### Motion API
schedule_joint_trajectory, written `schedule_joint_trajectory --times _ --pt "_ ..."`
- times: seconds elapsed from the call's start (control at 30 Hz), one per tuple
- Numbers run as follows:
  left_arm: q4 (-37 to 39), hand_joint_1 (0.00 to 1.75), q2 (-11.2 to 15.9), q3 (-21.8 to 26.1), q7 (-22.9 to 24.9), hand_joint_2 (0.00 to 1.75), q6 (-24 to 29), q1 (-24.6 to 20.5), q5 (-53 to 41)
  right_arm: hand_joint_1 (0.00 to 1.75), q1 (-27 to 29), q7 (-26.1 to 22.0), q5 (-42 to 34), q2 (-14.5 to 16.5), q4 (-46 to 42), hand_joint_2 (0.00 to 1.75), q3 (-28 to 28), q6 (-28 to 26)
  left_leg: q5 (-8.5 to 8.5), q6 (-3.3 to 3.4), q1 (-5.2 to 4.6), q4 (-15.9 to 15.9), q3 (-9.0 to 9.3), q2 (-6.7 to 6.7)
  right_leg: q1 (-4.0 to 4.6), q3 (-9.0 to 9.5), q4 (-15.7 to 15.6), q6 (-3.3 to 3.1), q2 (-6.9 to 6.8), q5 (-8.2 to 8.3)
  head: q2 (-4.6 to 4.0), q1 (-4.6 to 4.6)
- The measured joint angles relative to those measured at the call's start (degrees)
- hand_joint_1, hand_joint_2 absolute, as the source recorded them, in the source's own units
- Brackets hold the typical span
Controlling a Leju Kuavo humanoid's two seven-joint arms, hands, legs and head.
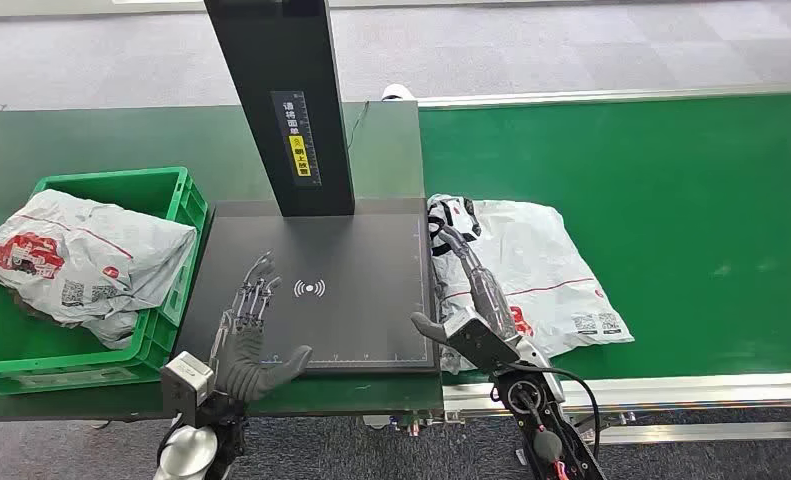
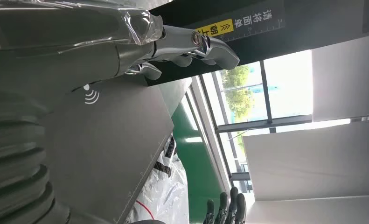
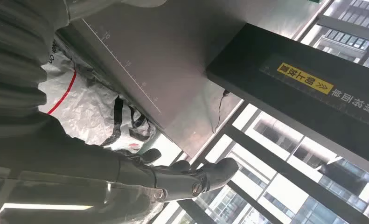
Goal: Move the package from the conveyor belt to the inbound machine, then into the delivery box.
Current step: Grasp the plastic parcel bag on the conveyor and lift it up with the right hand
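A white plastic package (image 1: 546,265) with red print lies on the green conveyor belt (image 1: 671,200), against the right edge of the inbound machine's dark plate (image 1: 361,250). My right hand (image 1: 474,305) reaches over the package's left part with its fingers stretched out and thumb apart, holding nothing. The right wrist view shows the same hand (image 3: 163,179) beside the package (image 3: 87,105). My left hand (image 1: 253,330) hovers over the plate's near left corner, fingers spread and empty. In the left wrist view the left hand (image 2: 126,46) is above the plate (image 2: 107,140).
The machine's black column (image 1: 283,100) rises at the back of the plate. A green delivery box (image 1: 185,205) stands to the left, holding another white package (image 1: 71,260). The belt's metal front rail (image 1: 671,390) runs along the near edge.
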Motion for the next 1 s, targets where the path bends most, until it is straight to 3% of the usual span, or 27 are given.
schedule_joint_trajectory --times 0.2,0.5,0.7,1.0 --pt "0.0 0.0 0.0 0.0 0.0 1.75 0.3 0.1 0.0 0.0 -0.7 2.1 3.6 -1.0 0.0 1.75 -0.1 -2.7 0.0 0.0 0.0 0.0 0.0 0.0 0.0 0.0 0.0 0.0 0.0 0.0 0.0 0.0" --pt "-0.4 0.0 0.5 0.3 -0.1 1.75 0.7 1.1 0.0 0.0 -2.5 4.3 6.3 -6.3 -0.4 1.75 -5.2 -5.5 0.0 0.0 -0.01 0.0 0.0 -0.04 -0.02 0.01 0.0 0.01 -0.01 0.01 0.0 -0.01" --pt "-0.9 0.0 0.7 1.3 -0.3 1.75 0.8 2.2 0.0 0.0 -3.8 6.0 11.5 -9.7 -0.5 1.75 -6.8 -4.9 0.0 0.01 -0.01 0.0 0.0 -0.03 -0.01 0.02 0.0 0.01 0.0 0.01 0.0 0.0" --pt "-1.9 0.0 0.9 1.9 -0.6 1.75 0.9 3.2 -0.2 0.0 -7.3 7.7 15.6 -11.1 1.5 1.75 -6.0 -3.8 0.01 0.01 -0.01 0.0 0.0 -0.05 -0.01 0.04 0.0 0.01 -0.01 0.01 0.0 0.0"
